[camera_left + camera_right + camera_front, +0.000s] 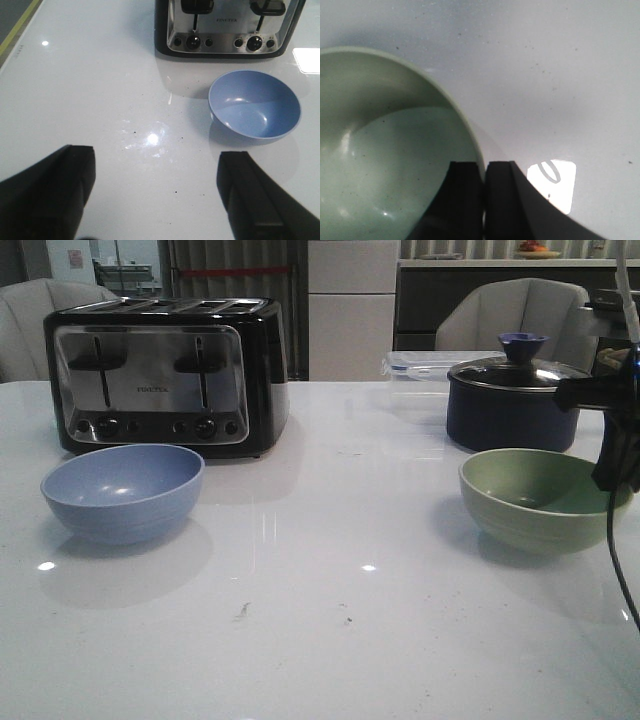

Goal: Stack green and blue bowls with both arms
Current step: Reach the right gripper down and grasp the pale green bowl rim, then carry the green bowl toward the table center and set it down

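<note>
Toaster (165, 373) behind blue bowl (123, 491); lidded pot (513, 400) behind green bowl (540, 498).

Pale chairs (520, 315) and a white cabinet (350, 305) stand behind the glossy table (330, 640)

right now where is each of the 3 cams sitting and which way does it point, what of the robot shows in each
Front view: low, facing forward over the table; shows blue bowl, toaster, pot, green bowl, right gripper at its rim.
Left wrist view: above the table, looking down; open left gripper, blue bowl and toaster ahead.
Right wrist view: close, looking down; right gripper pinching the green bowl rim.
Shared: each wrist view shares its bowl with the front view.
</note>
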